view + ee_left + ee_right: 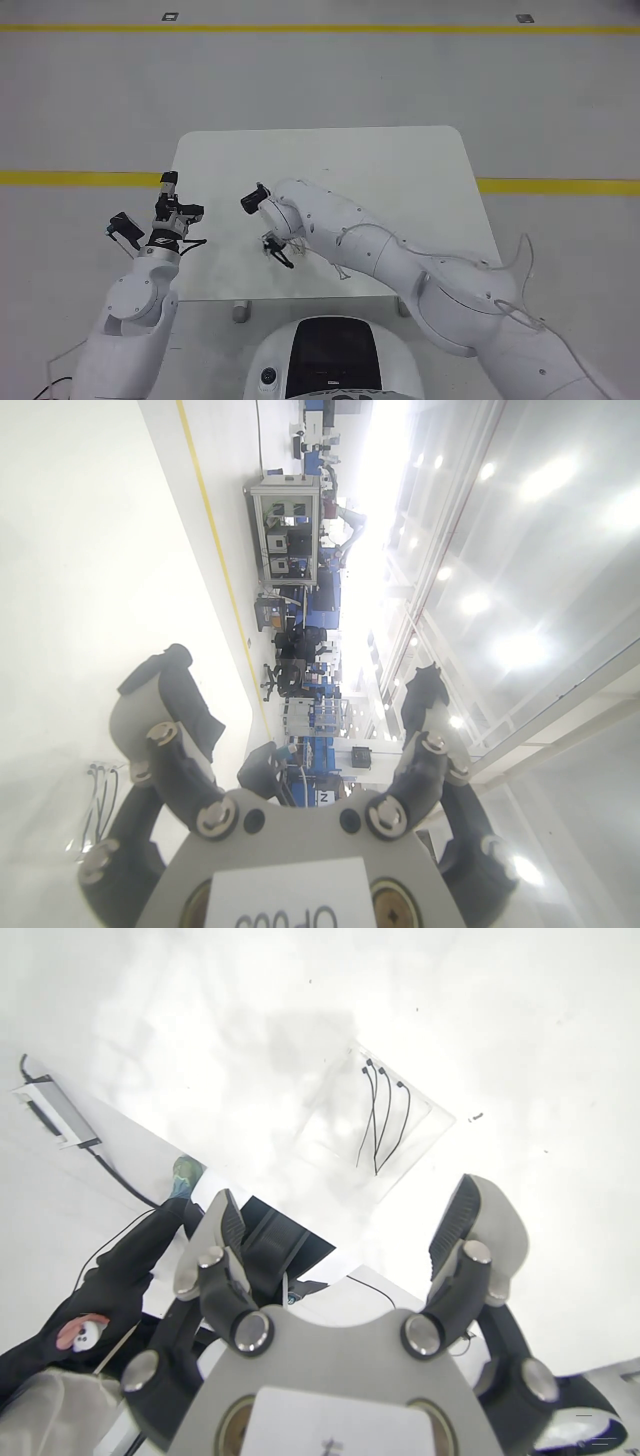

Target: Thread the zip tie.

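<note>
Left tool [300, 670] and right tool [345, 1190] both gape wide, empty; black zip ties [382, 1118] lie on table [450, 1003].

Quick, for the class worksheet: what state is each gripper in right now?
Left gripper: open, holding nothing.
Right gripper: open, holding nothing.

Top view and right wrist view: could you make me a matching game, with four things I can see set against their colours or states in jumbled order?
Things:
1 zip ties
2 table
3 floor line
4 right arm's fingers

Colours or states:
A yellow
B spread open
C black
D white

Pairs: 1-C, 2-D, 3-A, 4-B.
</note>
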### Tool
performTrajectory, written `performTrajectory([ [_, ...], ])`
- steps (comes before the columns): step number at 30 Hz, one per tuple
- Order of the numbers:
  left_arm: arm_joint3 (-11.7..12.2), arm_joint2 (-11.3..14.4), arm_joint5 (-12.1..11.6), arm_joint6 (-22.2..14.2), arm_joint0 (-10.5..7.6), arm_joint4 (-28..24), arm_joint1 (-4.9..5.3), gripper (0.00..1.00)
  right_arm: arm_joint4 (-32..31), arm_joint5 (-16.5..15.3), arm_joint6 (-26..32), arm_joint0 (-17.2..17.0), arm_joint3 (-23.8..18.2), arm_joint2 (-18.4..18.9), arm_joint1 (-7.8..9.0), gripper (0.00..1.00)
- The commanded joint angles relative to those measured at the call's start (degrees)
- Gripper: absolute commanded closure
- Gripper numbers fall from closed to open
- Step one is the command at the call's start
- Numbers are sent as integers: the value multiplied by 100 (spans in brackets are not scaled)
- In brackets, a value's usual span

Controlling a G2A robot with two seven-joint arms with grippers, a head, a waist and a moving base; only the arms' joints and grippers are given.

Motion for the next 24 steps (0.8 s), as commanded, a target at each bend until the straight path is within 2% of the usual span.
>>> performTrajectory([
  [1, 0, 0, 0, 0, 0, 0, 0, 0, -95, 15, -22, -9, 134, -11, -100, 0],
  [2, 0, 0, 0, 0, 0, 0, 0, 0, -118, -109, -167, -13, 196, 11, -153, 0],
  [16, 0, 0, 0, 0, 0, 0, 0, 0, -136, -124, -216, -33, 194, 6, -152, 0],
  [24, 0, 0, 0, 0, 0, 0, 0, 0, -461, -198, -1171, -331, 272, 150, -118, 0],
])
